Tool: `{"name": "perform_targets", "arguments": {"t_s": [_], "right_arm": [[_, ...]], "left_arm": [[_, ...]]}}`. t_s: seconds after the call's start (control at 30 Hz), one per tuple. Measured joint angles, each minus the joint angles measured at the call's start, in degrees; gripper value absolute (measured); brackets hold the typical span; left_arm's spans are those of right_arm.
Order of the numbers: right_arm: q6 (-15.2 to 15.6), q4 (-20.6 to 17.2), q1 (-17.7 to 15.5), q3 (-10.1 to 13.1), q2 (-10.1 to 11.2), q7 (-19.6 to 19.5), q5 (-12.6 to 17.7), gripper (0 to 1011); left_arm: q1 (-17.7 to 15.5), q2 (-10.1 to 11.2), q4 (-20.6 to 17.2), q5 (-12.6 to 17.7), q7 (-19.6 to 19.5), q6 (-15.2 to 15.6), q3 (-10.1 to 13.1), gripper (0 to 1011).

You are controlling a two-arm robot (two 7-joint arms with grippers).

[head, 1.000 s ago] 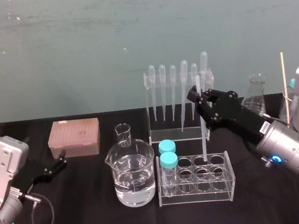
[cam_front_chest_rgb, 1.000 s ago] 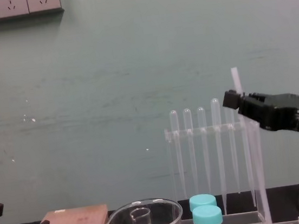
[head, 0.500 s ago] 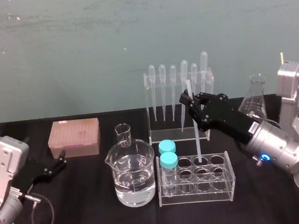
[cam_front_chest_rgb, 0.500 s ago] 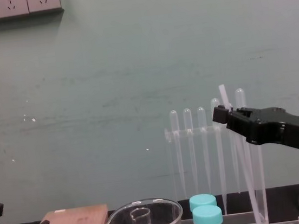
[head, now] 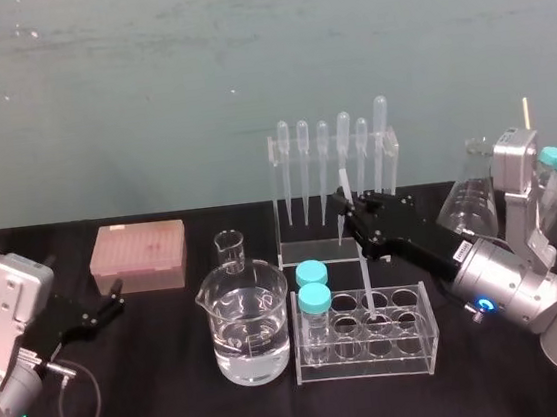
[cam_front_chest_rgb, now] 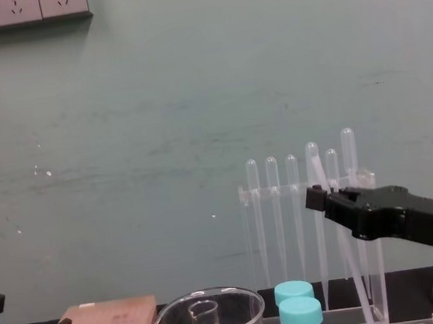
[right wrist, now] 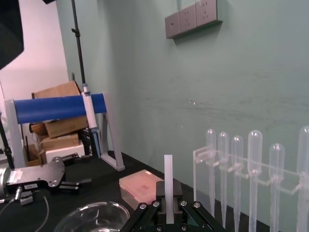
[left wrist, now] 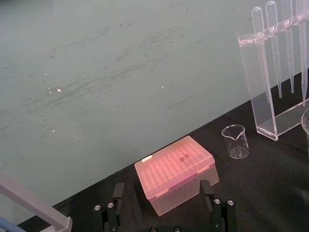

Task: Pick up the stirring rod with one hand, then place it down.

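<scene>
One end of the stirring rod [head: 364, 277] stood in a well of the tube rack [head: 415, 349], at three o'clock from the beaker [head: 249, 322]. The right gripper [head: 347, 209] clamped the rod's upper part. The left gripper [head: 111, 300] sat parked at nine o'clock, fingers apart.

A table under a black cloth [head: 181, 411] carries a clear acrylic test-tube rack [head: 417, 352] directly beneath the right pincer [head: 348, 211], and a clear plastic pipette stand [head: 329, 253] just behind that pincer. To the pincer's left and lower stands a large glass beaker of clear liquid [head: 250, 322] with a small empty glass beaker [head: 230, 250] just behind it, and farther left again lies a pink rectangular lidded box [head: 138, 256]. A clear conical glass flask [head: 464, 202] stands to the pincer's right, behind its arm.
</scene>
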Motion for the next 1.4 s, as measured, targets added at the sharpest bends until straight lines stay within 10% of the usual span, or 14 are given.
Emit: {"name": "perform_targets", "arguments": {"t_s": [1.23,1.4], "right_arm": [[2.45,2.35,-0.05,-0.91,-0.45,-1.30,-2.42,74],[2.43,2.34,-0.06,-0.89,-0.44,-1.28,-2.32,200]], "left_arm": [[0.00,0.00,0.00,0.00,0.00,0.00,0.00,1000],[0.00,-0.01,0.00,0.00,0.00,0.00,0.00,1000]]}}
